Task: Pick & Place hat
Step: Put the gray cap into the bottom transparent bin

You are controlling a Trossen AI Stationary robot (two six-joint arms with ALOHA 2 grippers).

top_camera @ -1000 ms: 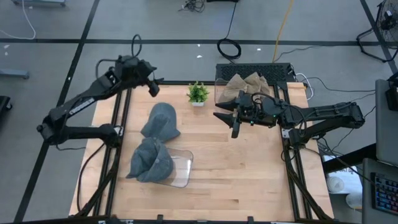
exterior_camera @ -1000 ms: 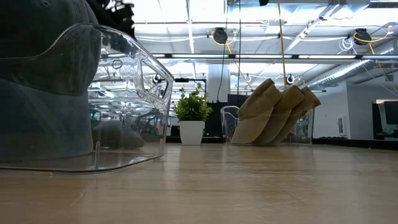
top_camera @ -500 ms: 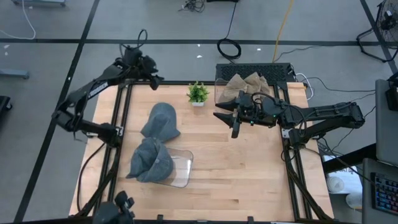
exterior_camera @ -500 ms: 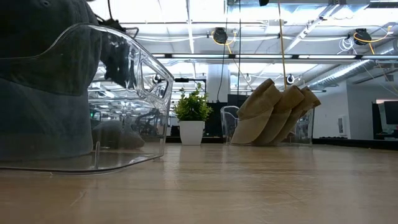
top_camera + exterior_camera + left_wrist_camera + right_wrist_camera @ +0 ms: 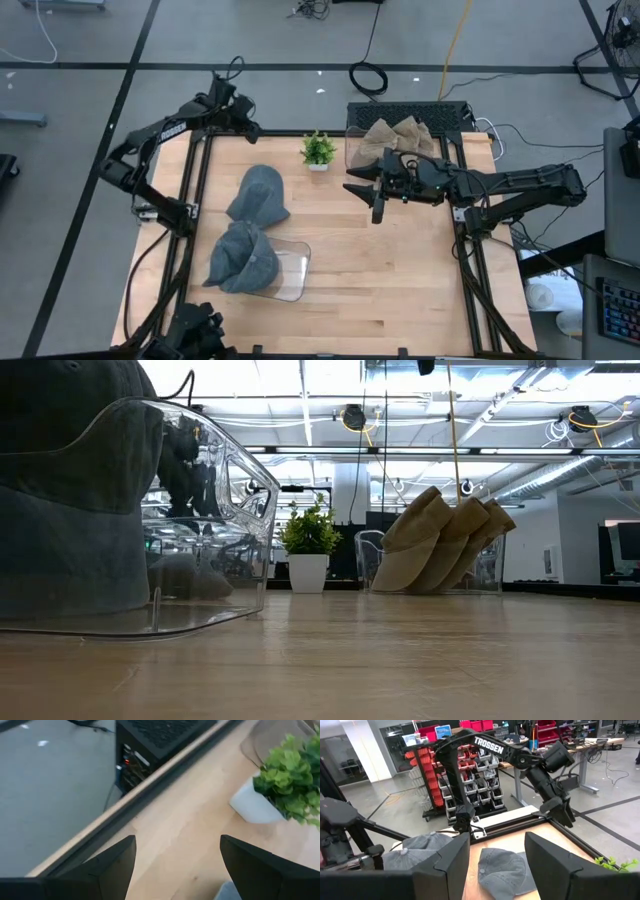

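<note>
Clear bin [image 5: 215, 490]: nearest the low camera, grey hats inside.
Loose grey hat [image 5: 260, 192]: on the tabletop [image 5: 390, 270], below and well apart from the left tool [image 5: 243, 128].
Change: left tool lowered near the far corner, fingers wide, empty; pick apparently not begun.
Right tool [image 5: 374, 193]: mid-tabletop, part open, empty.
Right wrist view only: left arm above the hat.
</note>
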